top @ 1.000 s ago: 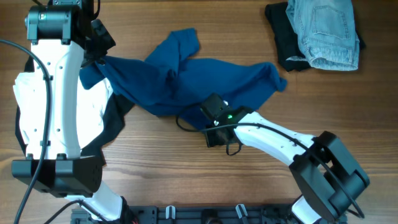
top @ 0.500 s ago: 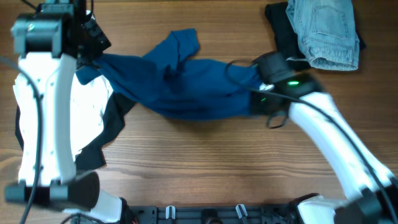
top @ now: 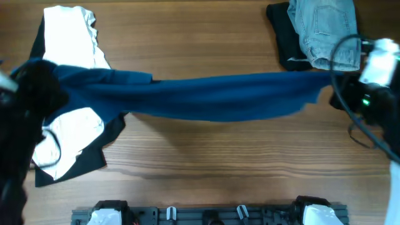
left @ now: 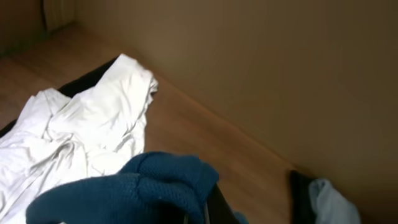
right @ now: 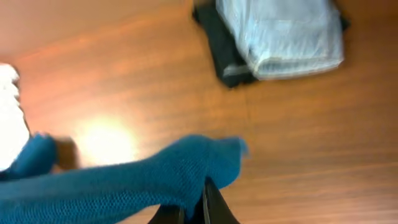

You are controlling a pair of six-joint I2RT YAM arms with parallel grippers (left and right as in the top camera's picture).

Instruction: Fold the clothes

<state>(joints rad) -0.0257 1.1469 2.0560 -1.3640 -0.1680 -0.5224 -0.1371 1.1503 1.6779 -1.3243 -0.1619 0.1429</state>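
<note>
The clothes' deep-blue knit shirt [top: 200, 97] hangs stretched in a long band across the table between my two grippers. At the far left, blurred and dark, my left gripper [top: 45, 84] is shut on the shirt's left end; in the left wrist view the blue knit [left: 124, 193] bunches over the fingers [left: 214, 208]. My right gripper [top: 337, 84] is shut on the shirt's right end, and in the right wrist view the cloth [right: 124, 180] is pinched between its jaws [right: 202, 205]. A white garment [top: 69, 37] lies on a black one [top: 84, 162] under the left end.
Folded light-blue denim [top: 325, 31] sits on a black garment [top: 284, 37] at the back right, close to my right arm [top: 378, 69]. The same stack shows in the right wrist view as denim [right: 280, 31]. Bare wood table [top: 206, 162] lies below the shirt.
My right gripper shut on the shirt's right end and swung to the far right. The left arm moved out left. The crumpled shirt is now pulled out into a long band.
</note>
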